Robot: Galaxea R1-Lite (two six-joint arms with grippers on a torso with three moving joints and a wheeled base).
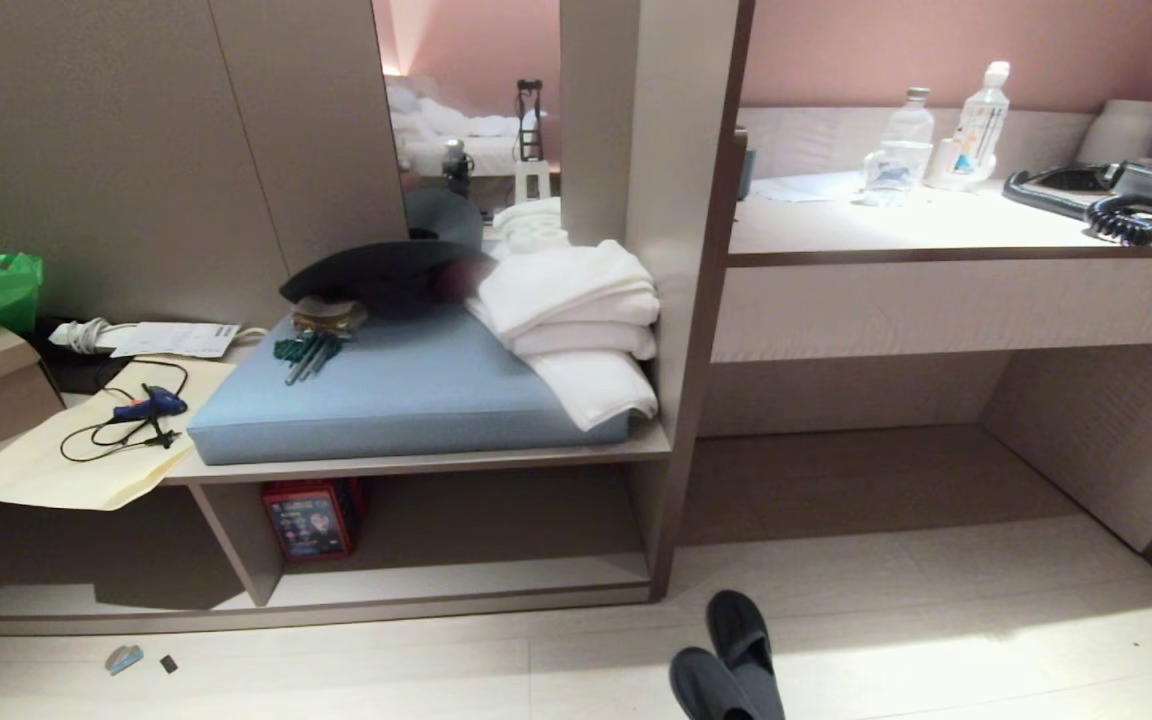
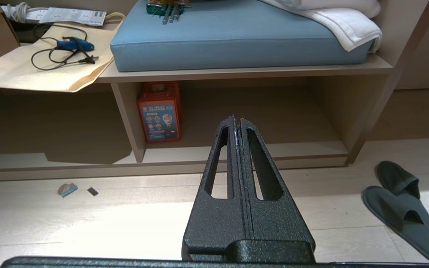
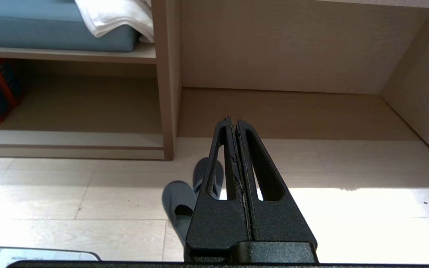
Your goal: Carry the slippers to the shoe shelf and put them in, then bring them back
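Note:
The pair of dark grey-blue slippers (image 1: pixel 731 655) lies side by side on the pale floor, toes toward the furniture, just outside the right end of the shoe shelf (image 1: pixel 456 580). In the left wrist view the slippers (image 2: pixel 400 208) sit off to one side; in the right wrist view the slippers (image 3: pixel 184 199) lie partly behind the fingers. The shoe shelf (image 2: pixel 237 149) is a low cubby with a pale base board and a vertical divider. My left gripper (image 2: pixel 237 120) and right gripper (image 3: pixel 233 121) are both shut, hold nothing, and hang above the floor. Neither arm shows in the head view.
A red box (image 1: pixel 311 518) stands in the cubby beside the divider. Above it a blue cushion (image 1: pixel 396 385) carries white towels (image 1: pixel 576 320). A desk recess (image 1: pixel 856 470) opens to the right. Small scraps (image 1: pixel 126 658) lie on the floor at the left.

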